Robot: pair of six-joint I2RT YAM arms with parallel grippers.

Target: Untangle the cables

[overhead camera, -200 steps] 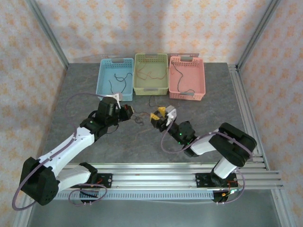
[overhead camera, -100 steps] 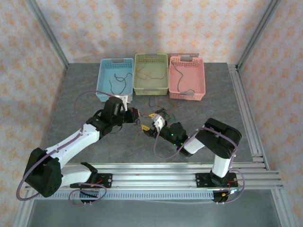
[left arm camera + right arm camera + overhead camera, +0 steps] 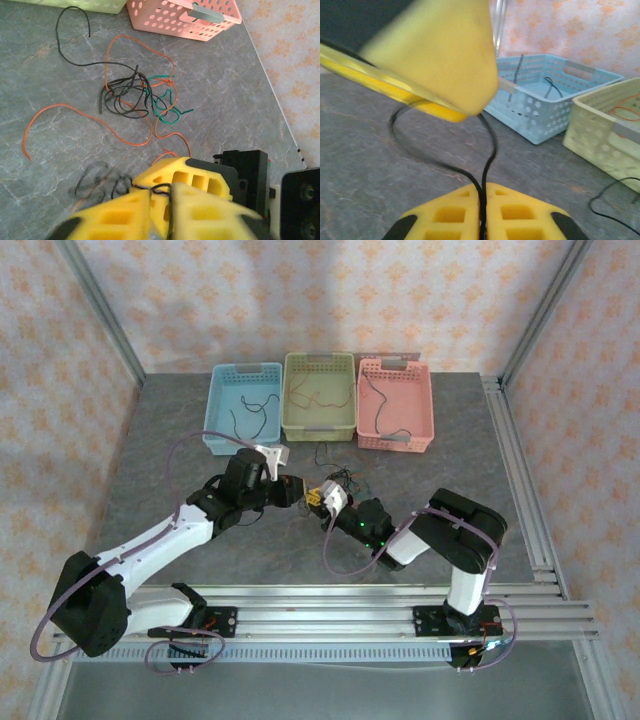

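Matt, marbled grey tabletop (image 3: 450, 470); perforated pastel plastic baskets (image 3: 243, 369); thin smooth-sheathed cables (image 3: 125, 95); brushed aluminium rails (image 3: 330, 592).

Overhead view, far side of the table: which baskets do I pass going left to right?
blue basket → green basket → pink basket

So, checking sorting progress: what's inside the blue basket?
Thin black cables lie in the blue basket. Its near wall hides the closest strip of floor.
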